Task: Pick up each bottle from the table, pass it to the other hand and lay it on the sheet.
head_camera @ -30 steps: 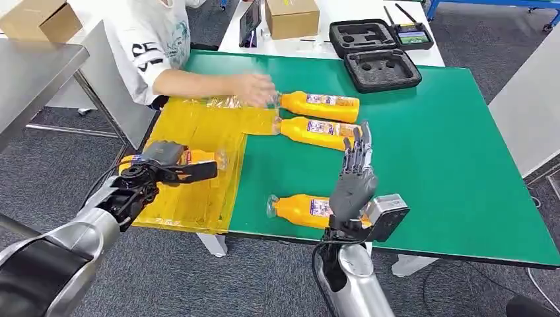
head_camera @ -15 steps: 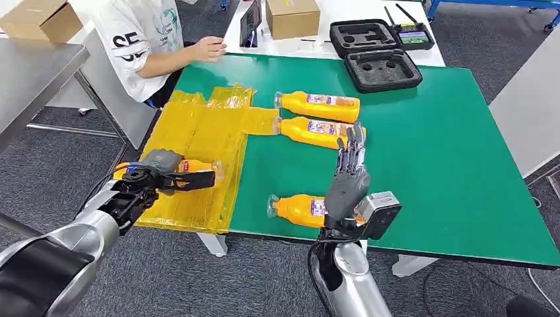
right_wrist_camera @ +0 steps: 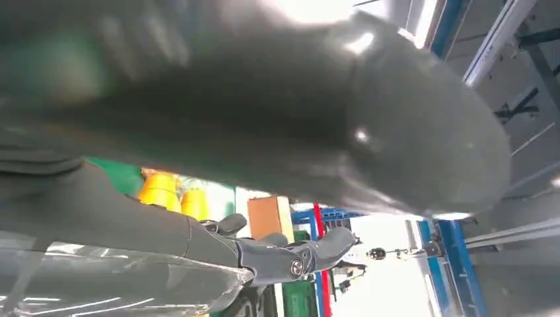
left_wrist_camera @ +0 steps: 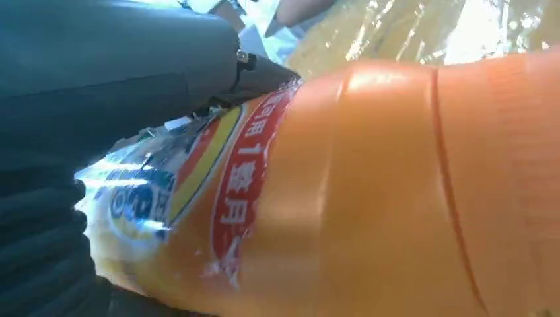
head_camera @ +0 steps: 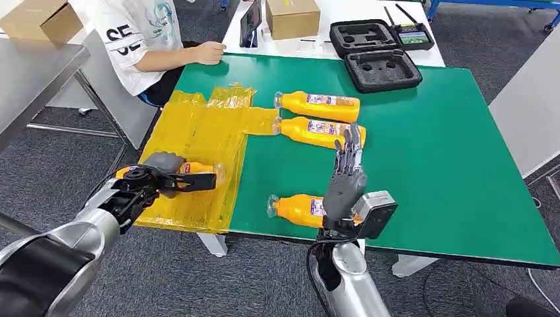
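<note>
My left hand grips an orange bottle low over the near part of the yellow sheet; up close, that bottle has a red and blue label, with dark fingers beside it. My right hand stands upright and open, fingers straight, above the green table, holding nothing. Just behind it lies a second orange bottle near the table's front edge. Two more bottles lie side by side at mid table, necks toward the sheet.
A person in a white shirt sits at the far left corner, a hand resting on the table edge. A black foam case lies open at the back. Cardboard boxes stand behind.
The person's hand has drawn back from the two middle bottles to the table's far edge. My left hand has sunk a little with its bottle; my right hand has drifted slightly left.
</note>
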Tool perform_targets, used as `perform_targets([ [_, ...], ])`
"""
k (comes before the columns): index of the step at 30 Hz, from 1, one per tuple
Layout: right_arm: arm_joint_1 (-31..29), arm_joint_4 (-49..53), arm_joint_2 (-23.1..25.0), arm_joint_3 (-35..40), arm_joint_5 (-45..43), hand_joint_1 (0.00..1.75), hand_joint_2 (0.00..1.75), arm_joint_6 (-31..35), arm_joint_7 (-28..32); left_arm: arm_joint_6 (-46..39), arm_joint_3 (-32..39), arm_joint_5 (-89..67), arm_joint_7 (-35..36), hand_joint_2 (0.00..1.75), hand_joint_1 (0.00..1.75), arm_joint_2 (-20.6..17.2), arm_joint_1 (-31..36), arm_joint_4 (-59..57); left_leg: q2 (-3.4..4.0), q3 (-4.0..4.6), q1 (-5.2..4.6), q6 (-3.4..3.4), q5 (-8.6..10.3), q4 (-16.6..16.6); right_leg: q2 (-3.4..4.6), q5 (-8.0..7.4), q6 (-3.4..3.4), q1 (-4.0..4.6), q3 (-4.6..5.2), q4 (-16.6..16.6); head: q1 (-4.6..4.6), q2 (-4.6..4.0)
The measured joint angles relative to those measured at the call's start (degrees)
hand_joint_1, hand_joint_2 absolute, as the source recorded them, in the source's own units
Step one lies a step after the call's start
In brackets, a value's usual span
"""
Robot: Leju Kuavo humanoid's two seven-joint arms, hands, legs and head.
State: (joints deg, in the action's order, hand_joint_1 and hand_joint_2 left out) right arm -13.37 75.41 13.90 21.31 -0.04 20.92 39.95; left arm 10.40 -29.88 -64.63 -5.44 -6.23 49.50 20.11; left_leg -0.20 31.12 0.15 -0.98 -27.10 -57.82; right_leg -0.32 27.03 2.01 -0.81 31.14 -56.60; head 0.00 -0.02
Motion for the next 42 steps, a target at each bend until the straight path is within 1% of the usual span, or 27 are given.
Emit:
perform_targets([
  [10, -0.51, -2.19, 0.15, -0.06, -0.29, 0.0, 0.0, -0.07, 0.0, 1.18, 0.52, 0.61, -1.58, 1.75, 0.0, -0.17, -0.17, -0.28, -0.02, -0.04, 0.0, 0.02, 0.04, 0.0, -0.02, 0.0, 0.0, 0.0, -0.05, -0.02, 0.0, 0.02],
  [11, -0.57, -2.34, 0.15, -0.11, -0.29, 0.0, 0.0, -0.02, 0.0, 1.31, 0.55, 0.61, -1.77, 0.0, 0.0, -0.2, -0.18, -0.28, -0.02, -0.04, 0.0, 0.02, 0.04, 0.01, -0.02, 0.0, 0.0, 0.0, -0.05, -0.02, 0.0, 0.02],
  [19, -2.79, -5.27, 0.37, -0.41, -1.44, 0.0, 0.0, 0.63, 0.0, 2.52, 1.01, 1.31, -3.65, 0.0, 0.0, -0.26, -0.35, -0.28, -0.07, -0.15, 0.0, 0.02, 0.04, 0.01, -0.06, 0.0, 0.0, -0.01, -0.15, -0.02, 0.0, 0.02],
  [25, -3.44, -7.15, 0.46, -0.41, -1.82, 0.0, 0.0, 0.7, 0.0, 5.16, 2.75, 4.28, -6.89, 0.0, 0.0, -0.24, -1.0, -0.33, -0.08, -0.17, -0.01, -0.01, 0.07, 0.01, -0.09, 0.0, 0.0, -0.04, -0.19, -0.02, -0.02, 0.02],
  [33, -3.61, -8.55, 0.46, -0.37, -1.86, 0.0, 0.0, 0.5, 0.0, 5.6, 4.07, 5.29, -7.52, 0.0, 0.0, -0.35, -1.12, -0.33, -0.06, -0.19, -0.01, -0.01, 0.07, 0.01, -0.08, -0.01, -0.01, -0.02, -0.2, -0.02, 0.0, 0.02],
  [34, -3.61, -8.68, 0.46, -0.35, -1.86, 0.0, 0.0, 0.44, 0.0, 5.55, 4.2, 5.31, -7.5, 0.0, 0.0, -0.39, -1.16, -0.33, -0.06, -0.21, -0.01, -0.01, 0.07, 0.01, -0.08, -0.11, -0.17, -0.01, -0.2, -0.02, 0.0, 0.02],
  [42, -3.61, -9.16, 0.46, -0.28, -1.9, 0.0, 0.0, 0.09, 0.0, 5.12, 5.16, 6.28, -7.39, 0.0, 0.0, -0.44, -1.72, -0.33, -0.06, -0.19, 0.0, 0.03, 0.12, 0.01, -0.08, -0.1, -0.16, 0.01, -0.19, -0.02, 0.0, 0.02],
])
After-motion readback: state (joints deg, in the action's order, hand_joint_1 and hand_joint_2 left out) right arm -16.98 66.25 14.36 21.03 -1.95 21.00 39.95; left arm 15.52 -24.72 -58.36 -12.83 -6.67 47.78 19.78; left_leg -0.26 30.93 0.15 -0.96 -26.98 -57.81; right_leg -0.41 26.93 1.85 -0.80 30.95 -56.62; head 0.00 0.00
